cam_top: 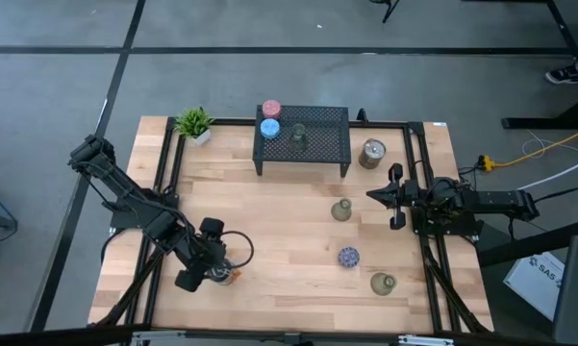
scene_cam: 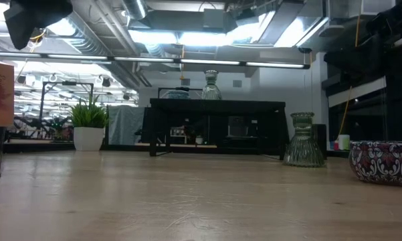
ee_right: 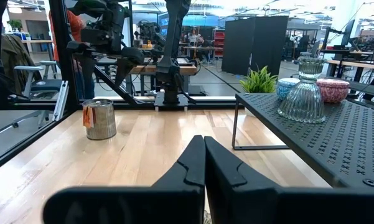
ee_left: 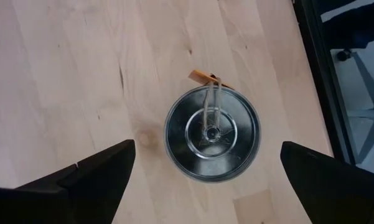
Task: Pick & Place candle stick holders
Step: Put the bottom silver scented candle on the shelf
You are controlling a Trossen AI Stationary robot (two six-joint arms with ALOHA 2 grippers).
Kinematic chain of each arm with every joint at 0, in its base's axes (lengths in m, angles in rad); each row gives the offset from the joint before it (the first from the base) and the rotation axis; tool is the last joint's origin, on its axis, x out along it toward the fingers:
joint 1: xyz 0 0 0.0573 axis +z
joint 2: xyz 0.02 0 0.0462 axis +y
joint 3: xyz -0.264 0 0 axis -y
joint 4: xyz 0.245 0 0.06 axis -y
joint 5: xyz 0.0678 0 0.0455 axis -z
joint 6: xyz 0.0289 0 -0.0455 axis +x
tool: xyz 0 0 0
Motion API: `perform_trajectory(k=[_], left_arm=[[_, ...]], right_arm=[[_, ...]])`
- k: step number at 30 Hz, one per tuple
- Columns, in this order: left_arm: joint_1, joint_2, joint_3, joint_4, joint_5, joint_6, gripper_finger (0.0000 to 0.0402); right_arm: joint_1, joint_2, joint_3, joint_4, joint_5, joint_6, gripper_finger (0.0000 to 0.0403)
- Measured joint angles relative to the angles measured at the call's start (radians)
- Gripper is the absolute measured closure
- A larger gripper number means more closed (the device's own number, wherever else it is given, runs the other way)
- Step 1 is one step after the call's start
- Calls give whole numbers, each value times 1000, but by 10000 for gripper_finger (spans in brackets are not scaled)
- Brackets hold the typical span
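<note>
L gripper over silver holder

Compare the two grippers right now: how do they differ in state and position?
The left gripper is open wide, pointing down over the silver holder near the table's front left; the right gripper is shut and empty, lying level at the table's right edge. The left is lined up to grasp; the right waits, facing the table's left side. Neither holds anything.

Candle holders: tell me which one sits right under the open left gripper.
The shiny silver holder with the orange tag, near the table's front left. The left gripper hangs open directly over it; every other holder stands farther right or on the black rack.
</note>
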State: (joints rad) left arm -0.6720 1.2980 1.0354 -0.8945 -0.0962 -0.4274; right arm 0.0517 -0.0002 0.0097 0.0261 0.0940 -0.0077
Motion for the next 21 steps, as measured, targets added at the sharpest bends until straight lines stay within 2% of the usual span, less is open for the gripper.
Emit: perform_trajectory(k=[17,21], left_arm=[[0,0,0,0,-14,56,1],[0,0,0,0,16,47,1]], right_arm=[[0,0,0,0,0,0,402],[0,0,0,0,0,0,402]])
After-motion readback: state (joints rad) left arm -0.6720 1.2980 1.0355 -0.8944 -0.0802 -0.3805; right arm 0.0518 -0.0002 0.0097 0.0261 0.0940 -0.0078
